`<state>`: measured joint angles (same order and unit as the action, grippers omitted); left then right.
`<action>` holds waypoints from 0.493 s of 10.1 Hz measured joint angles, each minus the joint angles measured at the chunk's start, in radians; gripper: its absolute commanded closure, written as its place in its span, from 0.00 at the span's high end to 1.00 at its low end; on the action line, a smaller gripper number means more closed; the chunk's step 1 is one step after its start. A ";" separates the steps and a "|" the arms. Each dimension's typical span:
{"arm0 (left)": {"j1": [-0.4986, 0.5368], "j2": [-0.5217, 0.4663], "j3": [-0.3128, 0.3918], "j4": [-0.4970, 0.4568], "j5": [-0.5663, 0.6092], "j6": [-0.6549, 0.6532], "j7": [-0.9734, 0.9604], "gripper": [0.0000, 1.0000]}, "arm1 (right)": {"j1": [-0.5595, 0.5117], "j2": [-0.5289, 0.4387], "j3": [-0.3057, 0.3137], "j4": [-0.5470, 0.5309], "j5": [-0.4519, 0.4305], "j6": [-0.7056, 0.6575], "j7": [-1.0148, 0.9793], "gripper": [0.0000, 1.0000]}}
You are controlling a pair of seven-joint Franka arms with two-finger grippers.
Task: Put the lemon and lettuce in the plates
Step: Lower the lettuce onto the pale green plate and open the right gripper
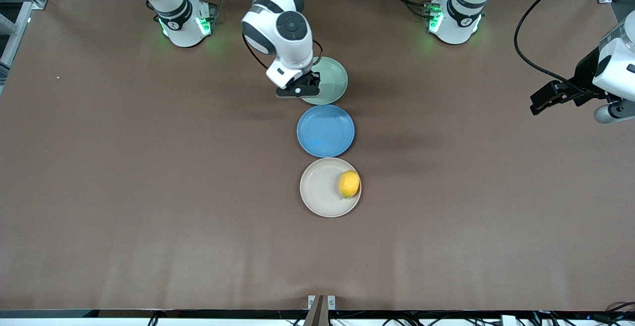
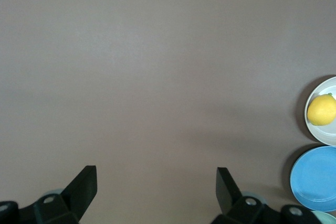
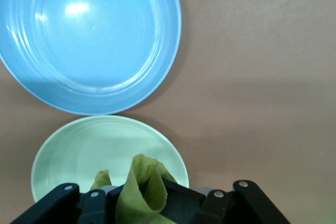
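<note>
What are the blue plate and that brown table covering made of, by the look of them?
Blue plate: probably glazed ceramic or hard plastic; it is smooth and throws a bright glint. Table: seems covered with a matte brown sheet, paper or vinyl, showing faint creases and no shine.

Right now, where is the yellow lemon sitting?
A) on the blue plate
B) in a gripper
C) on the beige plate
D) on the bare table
C: the lemon rests on the beige plate, the one nearest the front camera.
</note>
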<state>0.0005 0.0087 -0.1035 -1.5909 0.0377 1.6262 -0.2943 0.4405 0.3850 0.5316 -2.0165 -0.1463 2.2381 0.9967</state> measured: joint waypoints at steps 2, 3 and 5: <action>-0.004 0.011 -0.002 0.000 0.000 0.017 0.000 1.00 | 0.022 0.052 0.014 0.004 -0.055 0.007 0.034 0.00; -0.004 0.018 -0.003 0.000 0.000 0.023 0.000 1.00 | 0.027 0.071 0.025 0.008 -0.083 0.011 0.052 0.00; -0.005 0.025 -0.005 0.000 0.000 0.026 0.000 1.00 | 0.029 0.104 0.037 0.010 -0.145 0.016 0.097 0.00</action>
<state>-0.0044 0.0337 -0.1081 -1.5912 0.0375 1.6519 -0.2943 0.4695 0.4889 0.5686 -2.0064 -0.2917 2.2539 1.0938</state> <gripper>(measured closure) 0.000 1.000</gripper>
